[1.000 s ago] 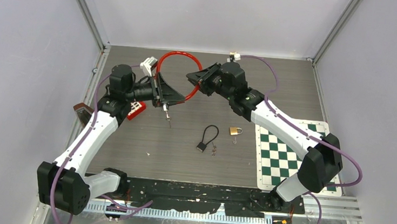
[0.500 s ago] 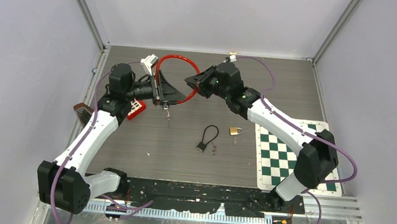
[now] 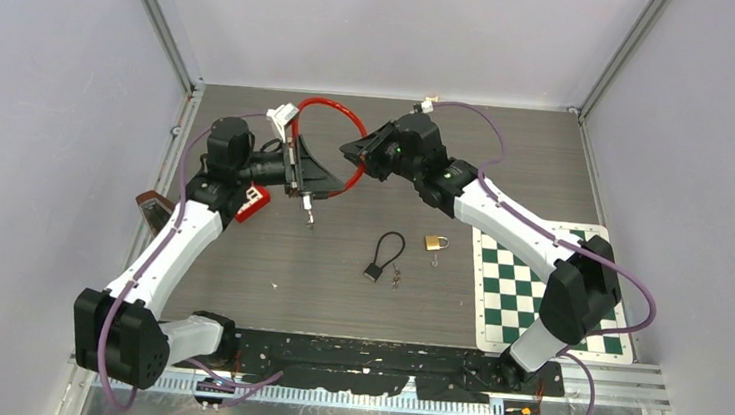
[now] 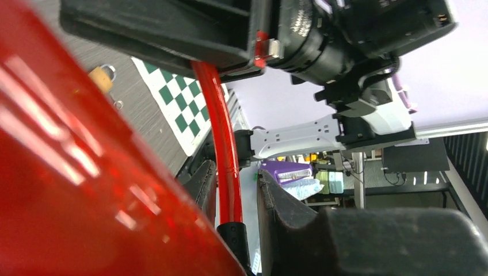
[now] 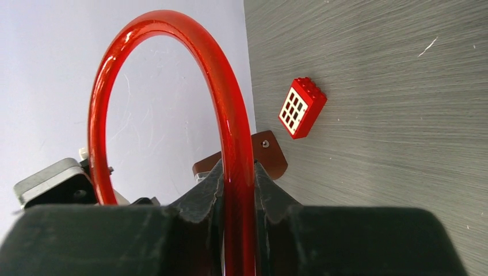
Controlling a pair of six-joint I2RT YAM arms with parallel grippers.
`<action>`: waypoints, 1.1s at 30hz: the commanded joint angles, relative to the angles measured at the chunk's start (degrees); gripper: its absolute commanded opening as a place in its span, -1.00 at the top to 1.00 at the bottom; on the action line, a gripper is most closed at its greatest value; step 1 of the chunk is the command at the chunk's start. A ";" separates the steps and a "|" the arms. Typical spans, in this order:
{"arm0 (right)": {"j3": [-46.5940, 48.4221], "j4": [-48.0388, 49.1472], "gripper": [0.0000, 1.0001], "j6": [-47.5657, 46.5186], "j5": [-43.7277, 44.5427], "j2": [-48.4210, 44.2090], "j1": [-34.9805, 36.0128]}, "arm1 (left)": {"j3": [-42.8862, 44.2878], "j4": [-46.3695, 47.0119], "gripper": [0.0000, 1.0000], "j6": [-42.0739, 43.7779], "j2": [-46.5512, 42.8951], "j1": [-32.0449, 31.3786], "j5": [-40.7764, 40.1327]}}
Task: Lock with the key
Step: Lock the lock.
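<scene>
Jaws, right gripper (image 5: 237,171): clenched on glossy red cable loop (image 5: 225,106)
Jaws, left gripper (image 4: 235,171): astride loop, grip unclear

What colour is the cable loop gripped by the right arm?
The cable loop is glossy red, clearest in the right wrist view.

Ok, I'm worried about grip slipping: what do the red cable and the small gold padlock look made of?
The red cable looks like glossy plastic sheathing: bright highlights streak along its smooth curve; any core is hidden. The small gold padlock looks like brass, from its yellow body, with a paler metal shackle, though it's too small to be sure.
</scene>
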 commanded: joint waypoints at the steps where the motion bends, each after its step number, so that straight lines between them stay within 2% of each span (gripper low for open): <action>1: 3.09 3.51 0.89 0.42 -4.21 -0.39 2.45 | 3.41 -10.08 1.00 10.35 1.98 -0.52 -2.82; 5: 2.30 3.56 0.89 2.04 -4.83 0.93 2.47 | 4.66 -18.33 1.00 16.45 2.98 -0.52 -4.91; 10: -1.10 5.27 0.76 6.51 -7.26 2.34 2.28 | 3.54 -21.17 1.00 17.89 3.59 -0.52 -7.28; 17: -7.47 13.65 0.80 14.41 -15.33 7.11 2.18 | 6.06 -36.78 1.00 30.79 6.43 -0.52 -18.11; 19: -10.70 18.98 0.67 16.68 -16.45 8.51 2.35 | 5.12 -37.31 1.00 31.98 7.30 -0.52 -19.38; 22: -14.26 24.89 0.33 19.01 -17.32 10.60 2.62 | 3.24 -35.83 1.00 31.58 8.04 -0.52 -19.62; 24: -15.94 26.18 0.23 20.42 -17.91 11.90 2.72 | 2.18 -35.13 1.00 30.98 8.91 -0.52 -19.75; 30: -19.04 28.20 0.13 23.17 -19.11 13.11 2.76 | 0.58 -33.96 1.00 29.16 11.33 -0.52 -20.34; 33: -19.31 28.21 -0.08 23.30 -19.54 13.06 2.71 | 0.54 -34.52 1.00 29.24 11.93 -0.46 -21.37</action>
